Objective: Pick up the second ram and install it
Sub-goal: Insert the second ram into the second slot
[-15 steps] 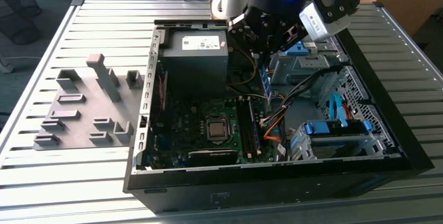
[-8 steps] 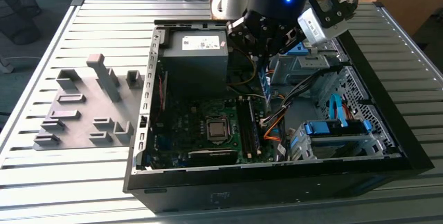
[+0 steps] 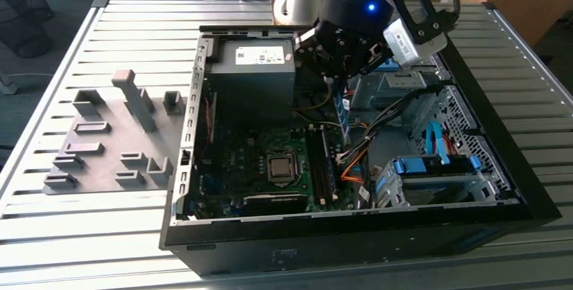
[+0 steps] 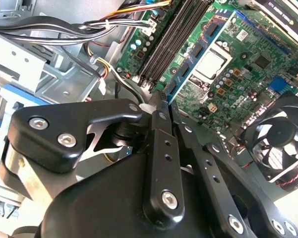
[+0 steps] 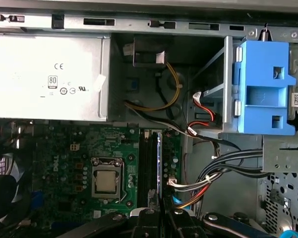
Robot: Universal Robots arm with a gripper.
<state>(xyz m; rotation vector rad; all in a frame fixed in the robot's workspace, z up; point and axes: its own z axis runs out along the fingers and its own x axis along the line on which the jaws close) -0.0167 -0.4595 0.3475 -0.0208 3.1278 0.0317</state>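
Gripper (image 3: 343,78), black and multi-linked, hangs inside your open black computer case (image 3: 501,189); jaws narrow, pinched on the long thin blue-green RAM stick (image 3: 341,110). Stick is held upright on edge, in the air above and beside the black memory slots (image 5: 148,163), at 1 to 2 o'clock of the silver processor socket (image 3: 281,167) in the exterior view.

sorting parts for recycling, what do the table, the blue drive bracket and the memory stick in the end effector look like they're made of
Table: looks like bare metal, probably aluminium; pale grey, matte, ribbed slats.
Blue drive bracket: likely moulded plastic; uniform colour, soft sheen, rounded cut-outs.
Memory stick in the end effector: blue-green circuit board, probably fibreglass laminate; a row of dark chips is visible on its face.
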